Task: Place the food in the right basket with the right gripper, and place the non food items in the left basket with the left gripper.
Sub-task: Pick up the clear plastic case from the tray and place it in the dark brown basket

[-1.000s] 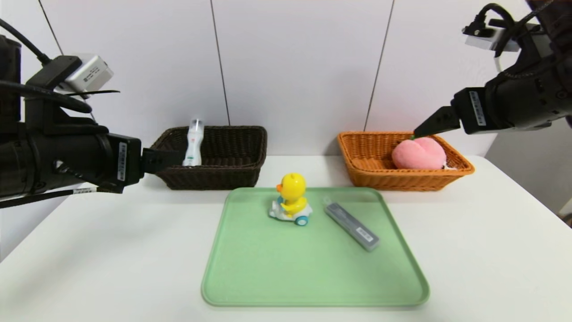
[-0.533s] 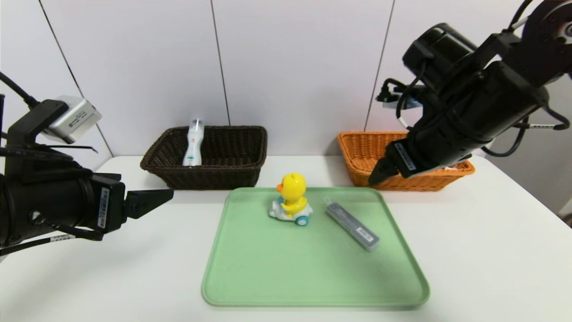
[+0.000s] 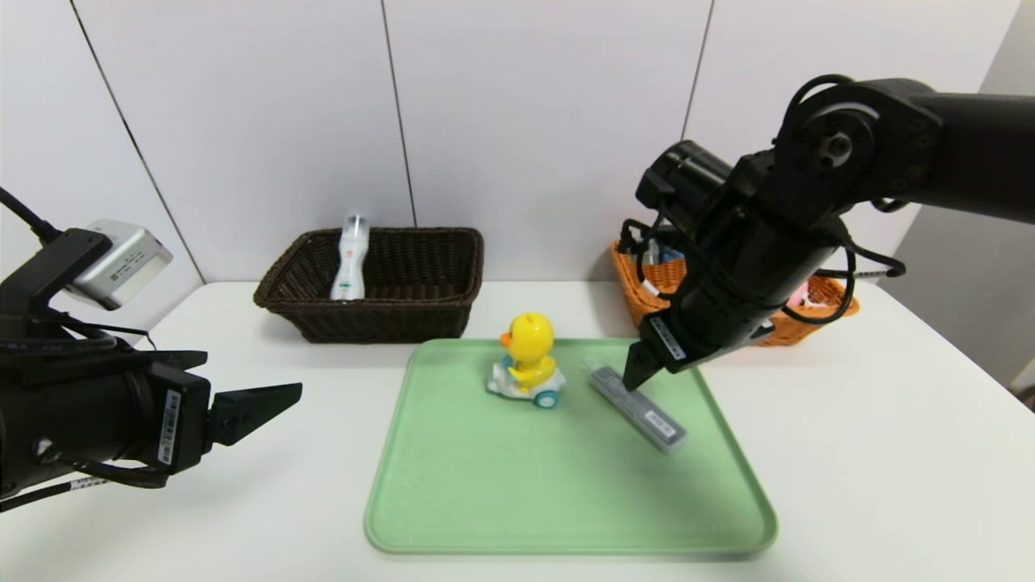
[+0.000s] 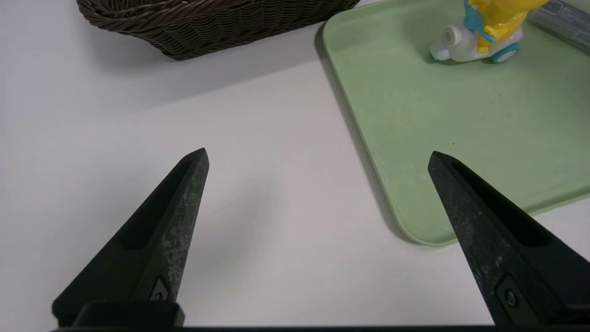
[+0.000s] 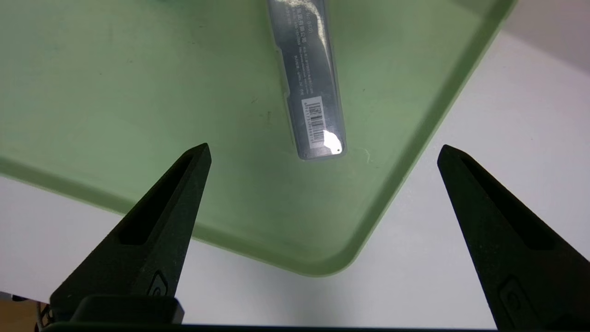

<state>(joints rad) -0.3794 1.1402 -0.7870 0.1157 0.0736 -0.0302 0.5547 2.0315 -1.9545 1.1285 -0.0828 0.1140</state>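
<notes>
The yellow duck toy (image 3: 527, 360) (image 4: 488, 27) and the flat grey case (image 3: 636, 408) (image 5: 313, 83) lie on the green tray (image 3: 566, 493). A white bottle (image 3: 351, 259) leans inside the dark brown left basket (image 3: 404, 319). Only a sliver of the pink peach (image 3: 808, 293) shows in the orange right basket (image 3: 647, 301), behind my right arm. My right gripper (image 3: 635, 376) (image 5: 323, 146) hangs open above the case's near end, holding nothing. Left of the tray, my left gripper (image 3: 267, 392) (image 4: 317, 152) is open and empty over the bare table.
The white table (image 3: 873, 453) spreads on both sides of the tray. Both baskets stand at the back against the wall. The tray's raised rim (image 5: 382, 221) runs under the right gripper, and its near left corner (image 4: 415, 230) lies by the left gripper.
My right arm has swung from over the orange basket down to the tray above the grey case. The left gripper has drawn back from the dark basket toward the near left and lowered.
</notes>
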